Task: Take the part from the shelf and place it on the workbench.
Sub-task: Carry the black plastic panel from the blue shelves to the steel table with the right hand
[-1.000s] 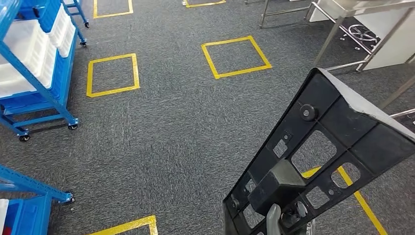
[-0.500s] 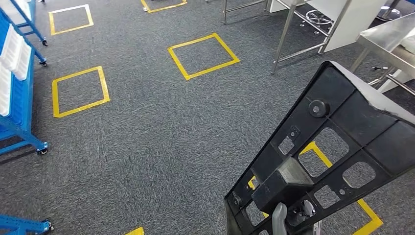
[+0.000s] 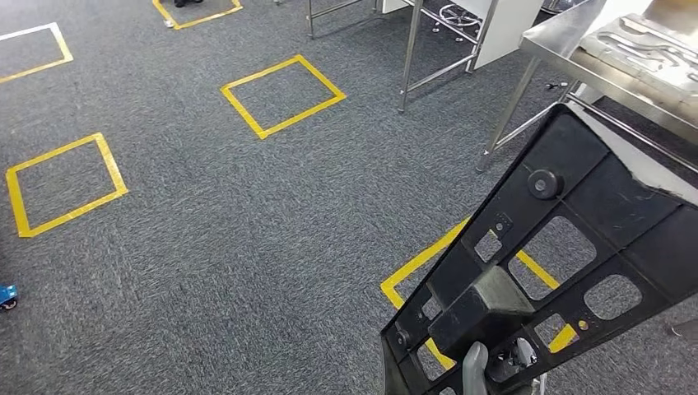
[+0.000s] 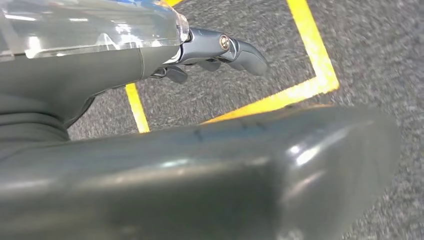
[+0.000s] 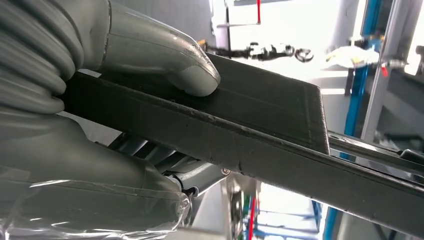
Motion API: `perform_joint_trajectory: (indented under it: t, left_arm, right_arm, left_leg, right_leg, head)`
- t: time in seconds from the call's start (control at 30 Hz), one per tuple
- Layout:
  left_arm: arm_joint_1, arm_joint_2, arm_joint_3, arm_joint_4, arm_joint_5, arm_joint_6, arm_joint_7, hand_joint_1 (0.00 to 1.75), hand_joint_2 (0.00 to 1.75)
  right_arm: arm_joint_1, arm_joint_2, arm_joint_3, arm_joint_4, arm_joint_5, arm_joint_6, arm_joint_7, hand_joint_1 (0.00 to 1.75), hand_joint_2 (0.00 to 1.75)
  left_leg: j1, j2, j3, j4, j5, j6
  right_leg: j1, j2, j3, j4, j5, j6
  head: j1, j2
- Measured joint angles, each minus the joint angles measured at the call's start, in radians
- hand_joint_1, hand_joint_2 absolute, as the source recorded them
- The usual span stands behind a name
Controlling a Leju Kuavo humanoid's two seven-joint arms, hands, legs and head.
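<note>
part: a black ribbed panel (image 3: 560, 255) with cut-out windows, tilted above the grey carpet (image 3: 247, 230), not yet on the bench.
right robot hand (image 5: 75, 100): grips the panel's lower end, thumb pressed on its flat face.
left robot hand (image 4: 220, 50): holds nothing, fingers curled in above the carpet.
bench (image 3: 576, 45): steel, ahead on the right, carrying a grey moulded tray (image 3: 650, 49).
floor: yellow tape squares (image 3: 282, 95) on the carpet.
</note>
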Motion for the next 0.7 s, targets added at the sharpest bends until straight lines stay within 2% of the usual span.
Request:
perform_joint_trajectory:
  t: [0.07, 0.1, 0.13, 0.2, 0.27, 0.33, 0.37, 0.4, 0.43, 0.47, 0.5, 0.57, 0.63, 0.7]
  left_arm:
    - [0.000, -0.001, 0.000, 0.000, 0.000, 0.000, 0.000, 0.00, 0.00]
    - [-0.001, -0.001, 0.000, 0.000, -0.001, 0.000, 0.000, 0.00, 0.00]
    - [-0.002, -0.001, 0.000, 0.000, -0.001, 0.000, 0.000, 0.00, 0.00]
    - [-0.006, -0.001, 0.000, 0.000, -0.003, 0.000, 0.000, 0.00, 0.00]
    - [-0.007, -0.002, 0.000, 0.000, -0.005, -0.001, 0.000, 0.00, 0.00]
    - [-0.004, -0.002, 0.000, 0.000, -0.008, -0.002, 0.000, 0.00, 0.00]
    - [-0.002, -0.002, 0.000, 0.000, -0.009, -0.002, 0.000, 0.00, 0.00]
    - [0.001, -0.002, 0.000, 0.000, -0.011, -0.003, 0.000, 0.00, 0.00]
    - [0.002, -0.002, 0.000, 0.000, -0.012, -0.004, 0.000, 0.00, 0.00]
    - [0.003, -0.002, 0.000, 0.000, -0.013, -0.005, -0.001, 0.00, 0.00]
    - [0.003, -0.002, 0.000, 0.000, -0.014, -0.006, -0.001, 0.00, 0.00]
    - [0.003, -0.002, 0.000, 0.000, -0.016, -0.007, -0.004, 0.00, 0.00]
    - [0.003, -0.001, -0.001, 0.000, -0.018, -0.008, -0.008, 0.00, 0.00]
    - [0.000, -0.003, -0.001, 0.000, -0.020, -0.009, -0.010, 0.00, 0.00]
  right_arm:
    - [0.002, 0.000, -0.002, 0.000, 0.000, 0.000, 0.000, 1.75, 1.75]
    - [0.004, 0.000, -0.003, -0.001, 0.000, 0.000, 0.000, 1.75, 1.75]
    - [0.008, 0.000, -0.004, -0.002, 0.000, 0.000, 0.000, 1.75, 1.75]
    - [0.015, 0.000, -0.005, -0.003, 0.001, -0.001, 0.000, 1.75, 1.75]
    - [0.021, 0.001, -0.006, -0.006, 0.001, -0.002, 0.000, 1.75, 1.75]
    - [0.023, 0.002, -0.007, -0.009, 0.002, -0.004, 0.000, 1.75, 1.75]
    - [0.024, 0.002, -0.008, -0.009, 0.002, -0.005, 0.000, 1.75, 1.75]
    - [0.025, 0.002, -0.008, -0.009, 0.002, -0.006, 0.000, 1.75, 1.75]
    - [0.027, 0.002, -0.009, -0.009, 0.002, -0.006, 0.000, 1.75, 1.75]
    - [0.029, 0.002, -0.009, -0.009, 0.002, -0.006, 0.000, 1.75, 1.75]
    - [0.030, 0.002, -0.009, -0.009, 0.002, -0.007, 0.000, 1.75, 1.75]
    - [0.031, 0.002, -0.010, -0.010, 0.003, -0.008, 0.000, 1.75, 1.75]
    - [0.033, 0.002, -0.010, -0.011, 0.004, -0.008, 0.000, 1.75, 1.75]
    - [0.038, 0.003, -0.010, -0.014, 0.007, -0.010, 0.000, 1.75, 1.75]
  left_leg:
    - [-0.003, 0.017, 0.004, 0.008, -0.010, -0.012]
    - [-0.005, 0.023, 0.006, 0.010, -0.013, -0.018]
    - [-0.007, 0.030, 0.009, 0.011, -0.015, -0.024]
    - [-0.004, 0.037, 0.014, 0.013, -0.020, -0.034]
    - [0.001, 0.006, -0.002, 0.055, -0.055, -0.043]
    - [0.003, -0.039, -0.058, 0.180, -0.124, -0.045]
    - [0.003, -0.050, -0.092, 0.252, -0.152, -0.045]
    - [0.003, -0.054, -0.117, 0.301, -0.164, -0.044]
    - [0.003, -0.056, -0.126, 0.313, -0.154, -0.042]
    - [0.003, -0.059, -0.114, 0.280, -0.123, -0.037]
    - [0.003, -0.069, -0.088, 0.216, -0.081, -0.031]
    - [0.002, -0.114, -0.031, 0.081, -0.022, -0.019]
    - [-0.001, -0.139, -0.011, 0.030, -0.015, -0.012]
    - [-0.001, -0.120, -0.008, 0.019, -0.009, -0.005]
  right_leg:
    - [0.003, -0.032, 0.065, -0.115, 0.038, -0.006]
    - [0.005, -0.040, 0.077, -0.139, 0.041, -0.012]
    - [0.009, -0.037, 0.076, -0.141, 0.038, -0.020]
    - [0.009, -0.019, 0.073, -0.144, 0.041, -0.033]
    - [0.005, -0.001, 0.073, -0.149, 0.045, -0.047]
    - [0.006, 0.019, 0.072, -0.150, 0.048, -0.057]
    - [0.008, 0.031, 0.070, -0.149, 0.048, -0.059]
    - [0.011, 0.044, 0.070, -0.149, 0.049, -0.060]
    - [0.013, 0.058, 0.071, -0.148, 0.049, -0.060]
    - [0.014, 0.073, 0.072, -0.147, 0.049, -0.060]
    - [0.015, 0.088, 0.075, -0.147, 0.049, -0.060]
    - [0.017, 0.114, 0.075, -0.145, 0.050, -0.057]
    - [0.012, 0.135, 0.068, -0.144, 0.054, -0.045]
    - [0.008, 0.153, 0.062, -0.146, 0.058, -0.030]
  head:
    - [0.000, 0.000]
    - [-0.001, 0.000]
    - [-0.001, 0.000]
    - [-0.001, 0.000]
    - [-0.002, 0.000]
    - [-0.003, 0.000]
    - [-0.004, 0.000]
    - [-0.004, 0.000]
    - [-0.004, 0.000]
    - [-0.004, 0.000]
    - [-0.004, 0.000]
    - [-0.003, 0.000]
    - [-0.003, 0.000]
    - [-0.004, 0.000]
